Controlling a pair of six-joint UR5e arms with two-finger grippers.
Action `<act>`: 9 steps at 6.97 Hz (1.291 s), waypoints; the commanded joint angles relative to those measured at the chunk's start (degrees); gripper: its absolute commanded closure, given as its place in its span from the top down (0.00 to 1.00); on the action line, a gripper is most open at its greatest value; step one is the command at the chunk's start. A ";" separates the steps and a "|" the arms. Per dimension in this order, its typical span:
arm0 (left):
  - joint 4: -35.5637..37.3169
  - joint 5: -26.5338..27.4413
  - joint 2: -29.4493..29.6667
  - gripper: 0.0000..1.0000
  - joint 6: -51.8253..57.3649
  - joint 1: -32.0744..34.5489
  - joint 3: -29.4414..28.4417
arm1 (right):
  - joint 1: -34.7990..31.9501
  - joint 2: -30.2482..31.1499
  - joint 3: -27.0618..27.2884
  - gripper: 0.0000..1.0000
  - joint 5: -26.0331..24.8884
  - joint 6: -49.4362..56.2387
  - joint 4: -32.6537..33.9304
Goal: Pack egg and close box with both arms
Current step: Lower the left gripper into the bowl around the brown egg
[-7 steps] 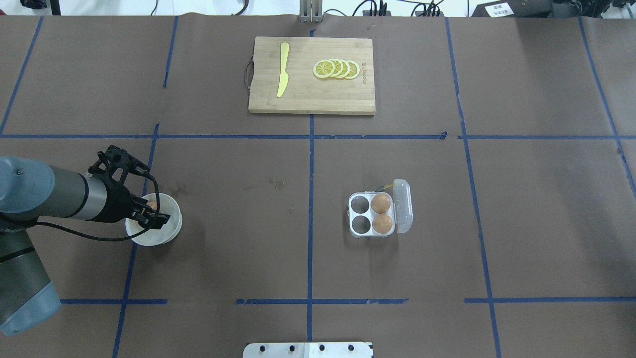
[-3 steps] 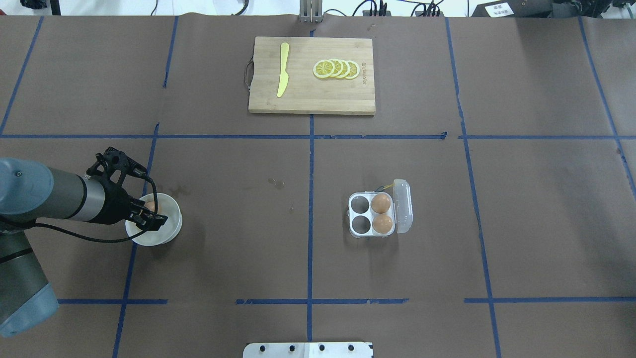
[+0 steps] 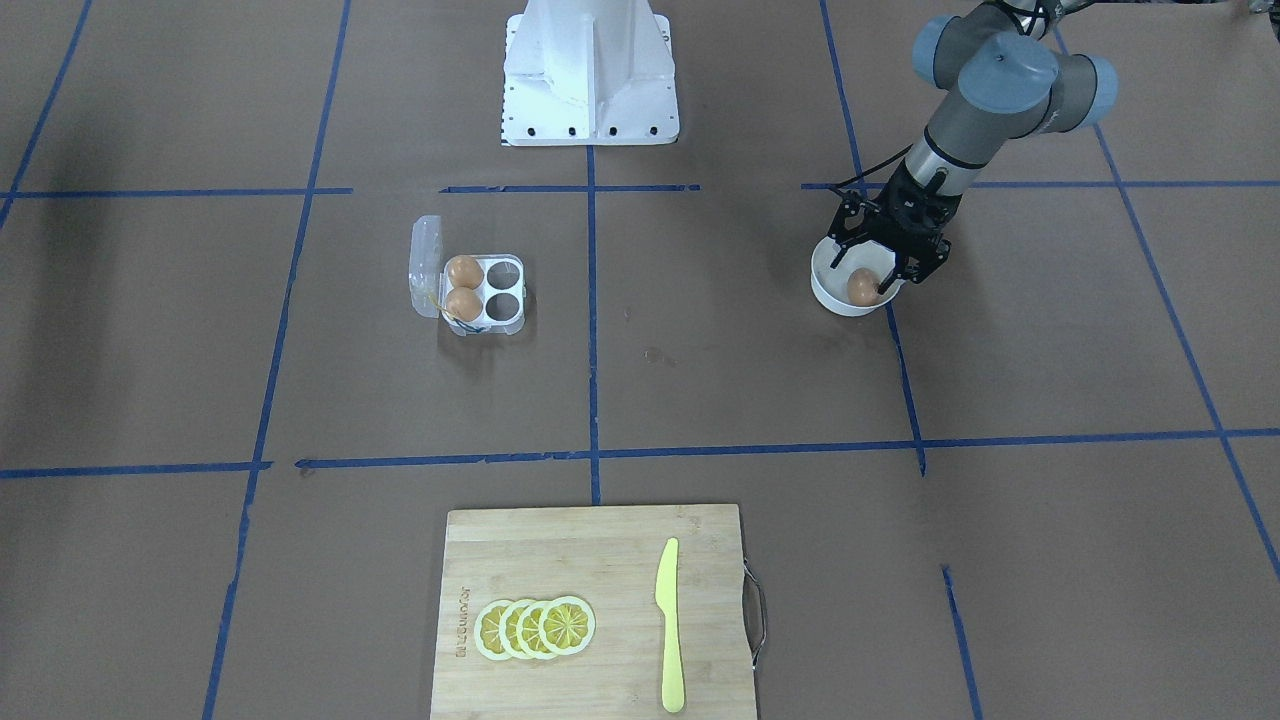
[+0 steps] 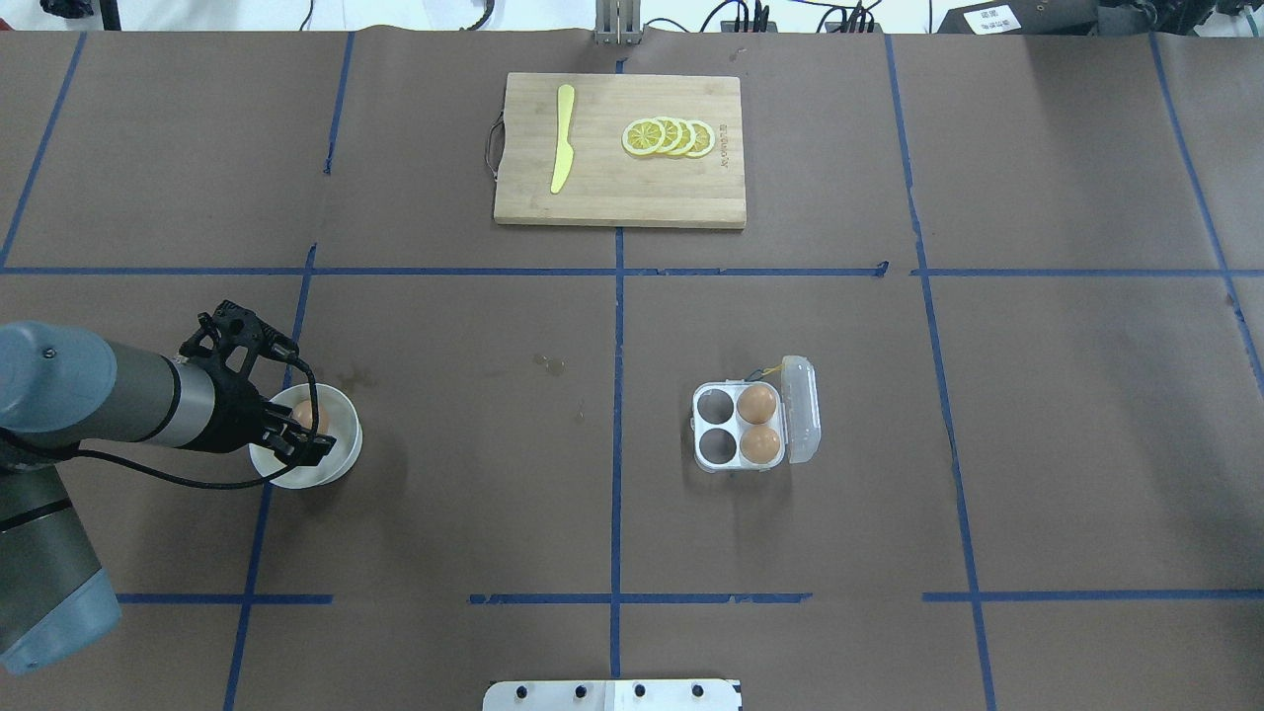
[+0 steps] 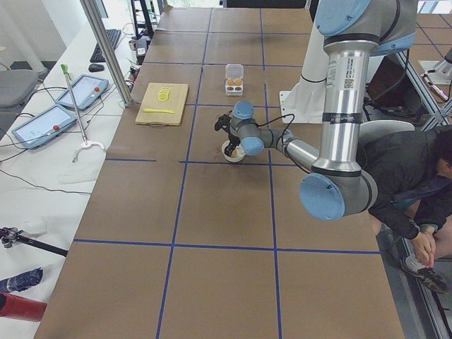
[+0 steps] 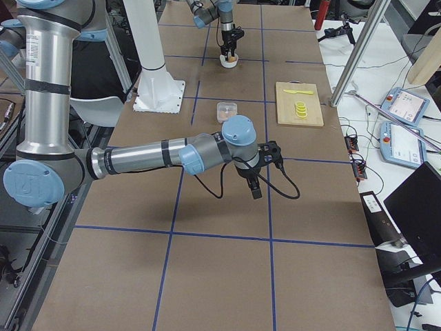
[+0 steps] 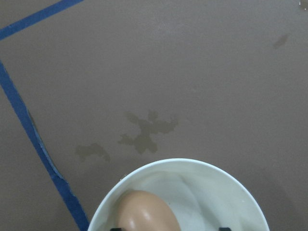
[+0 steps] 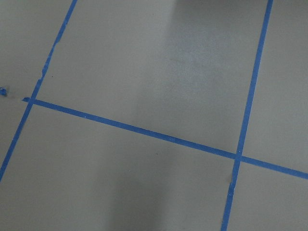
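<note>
The left end effector (image 3: 868, 278) was down inside the white bowl (image 3: 835, 297) with its jaws spread wide. In the left wrist view only the two fingertips showed at the bottom edge, far apart, with the egg (image 7: 147, 211) lying between them and closer to one side. Nothing was gripped yet. The wide spread probably gave room to straddle the round shell before closing, and the steep downward approach suited the bowl's raised wall, which blocks a side grasp. The bowl likely served to keep the egg from rolling across the worktop (image 4: 474, 494).

The box (image 4: 696, 434) sat well apart from the bowl, towards the middle of the worktop, with its clear lid (image 4: 802, 410) folded back on the far side from the bowl. Two brown eggs (image 4: 758, 403) filled the cells beside the hinge. The two empty cells faced the left arm, which should leave a clear path for lowering the egg in.

The right end effector (image 6: 255, 187) hung over bare worktop, away from the box. I could not tell whether it was spread or closed. It seemed parked until the lid needed closing.

Beyond the box lay a wooden board (image 4: 617, 197) with lemon slices (image 4: 670, 137) and a yellow knife (image 4: 563, 138), well out of the way.
</note>
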State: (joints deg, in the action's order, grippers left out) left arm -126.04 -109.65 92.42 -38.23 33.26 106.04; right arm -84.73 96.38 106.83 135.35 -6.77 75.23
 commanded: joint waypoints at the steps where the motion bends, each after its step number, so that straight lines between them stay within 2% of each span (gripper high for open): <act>1: 0.00 -0.04 0.04 0.70 0.00 -0.30 -0.13 | 0.00 0.12 -0.04 1.00 0.00 0.00 0.00; 2: 0.00 -0.04 0.30 0.72 0.00 -0.30 -0.13 | 0.00 0.12 -0.13 1.00 0.00 0.09 0.00; 3: -0.09 -0.04 0.73 0.83 0.00 -0.30 -0.04 | 0.00 0.12 -0.04 1.00 0.00 0.09 0.00; 5: 0.00 -0.21 0.74 0.84 -0.09 -0.30 -0.21 | 0.00 0.12 -0.04 1.00 0.00 0.09 0.00; 7: 0.00 -0.30 0.91 0.79 -0.17 -0.30 -0.39 | 0.00 0.12 -0.04 1.00 0.00 0.09 0.00; 9: 0.00 -0.30 1.71 0.78 -0.26 -0.39 -0.56 | 0.00 0.12 0.05 1.00 0.00 0.09 0.00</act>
State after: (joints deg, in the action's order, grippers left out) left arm -126.04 -109.94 93.83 -38.42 32.94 105.59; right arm -84.72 96.50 106.81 135.35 -6.68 75.24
